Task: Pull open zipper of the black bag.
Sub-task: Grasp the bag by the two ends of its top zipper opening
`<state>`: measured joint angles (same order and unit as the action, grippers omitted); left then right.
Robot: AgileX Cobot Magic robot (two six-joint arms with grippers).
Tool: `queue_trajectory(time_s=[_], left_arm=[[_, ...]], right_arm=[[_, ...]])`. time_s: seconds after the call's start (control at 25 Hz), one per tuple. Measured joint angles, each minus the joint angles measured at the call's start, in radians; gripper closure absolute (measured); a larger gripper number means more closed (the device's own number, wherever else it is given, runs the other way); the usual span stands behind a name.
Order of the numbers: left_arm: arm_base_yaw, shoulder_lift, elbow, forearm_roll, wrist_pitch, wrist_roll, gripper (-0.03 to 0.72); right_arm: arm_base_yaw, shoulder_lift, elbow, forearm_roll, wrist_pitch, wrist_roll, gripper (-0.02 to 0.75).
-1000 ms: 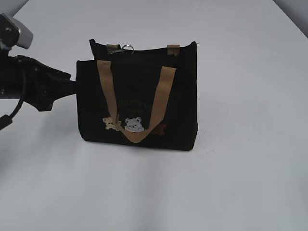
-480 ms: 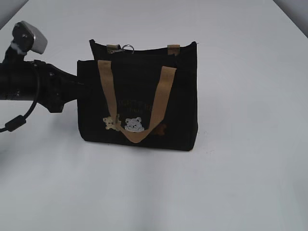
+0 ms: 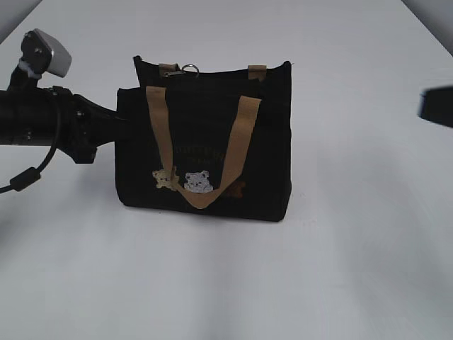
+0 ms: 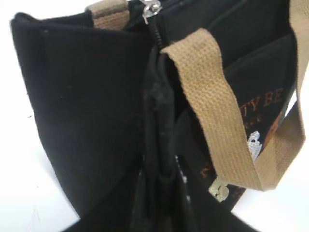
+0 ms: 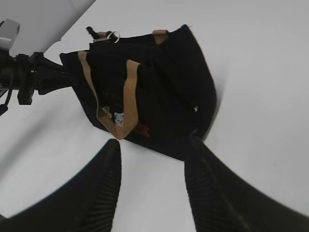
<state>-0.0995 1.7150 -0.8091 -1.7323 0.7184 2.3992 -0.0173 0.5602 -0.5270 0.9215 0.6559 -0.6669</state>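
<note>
The black bag [image 3: 272,142] stands upright on the white table, bears facing the exterior camera. Its zipper runs along the top edge, with the silver ring pull [image 3: 189,69] near the left end; the pull also shows in the left wrist view [image 4: 150,8] and the right wrist view [image 5: 113,36]. My left gripper [image 3: 117,129] is at the bag's left end. In the left wrist view my left gripper [image 4: 164,181] is shut on a fold of the bag's side fabric [image 4: 82,96]. My right gripper [image 5: 153,143] is open and empty, apart from the bag [image 5: 169,87], and shows at the right edge [image 3: 437,105].
A tan webbing handle [image 3: 237,145] hangs down over the bag's front. The white table [image 3: 212,283] stretches around the bag on all sides. The left arm's black body and cable [image 3: 42,124] reach in from the left edge.
My left gripper pushed in to the bag's left end and closed on its side fabric. The bag shifted slightly right. My right gripper came into the exterior view at the right edge.
</note>
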Motion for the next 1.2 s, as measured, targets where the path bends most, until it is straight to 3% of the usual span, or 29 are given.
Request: queue_trajectory(time_s=[0.12, 0.2, 0.32, 0.52, 0.76, 0.92, 1.2], left_arm=[[0.0, 0.0, 0.0, 0.0, 0.001, -0.001, 0.602], [0.0, 0.0, 0.0, 0.001, 0.002, -0.001, 0.602], [0.0, 0.0, 0.0, 0.001, -0.001, -0.001, 0.602], [0.0, 0.0, 0.0, 0.001, -0.012, -0.001, 0.602], [0.0, 0.0, 0.0, 0.0, -0.014, -0.002, 0.602], [0.0, 0.0, 0.0, 0.0, -0.014, -0.002, 0.602], [0.0, 0.0, 0.0, 0.0, -0.014, -0.002, 0.602]], right_arm=[[0.0, 0.398, -0.115, 0.299, 0.026, -0.425, 0.393], [0.0, 0.612, -0.249, 0.455, 0.078, -0.609, 0.393], [0.02, 0.893, -0.484, 0.553, 0.184, -0.721, 0.393], [0.124, 1.238, -0.858, 0.534, 0.248, -0.667, 0.393], [0.181, 1.511, -1.233, 0.385, 0.365, -0.434, 0.393], [0.187, 1.603, -1.361, 0.312, 0.4, -0.34, 0.393], [0.218, 1.655, -1.391, 0.295, 0.398, -0.319, 0.393]])
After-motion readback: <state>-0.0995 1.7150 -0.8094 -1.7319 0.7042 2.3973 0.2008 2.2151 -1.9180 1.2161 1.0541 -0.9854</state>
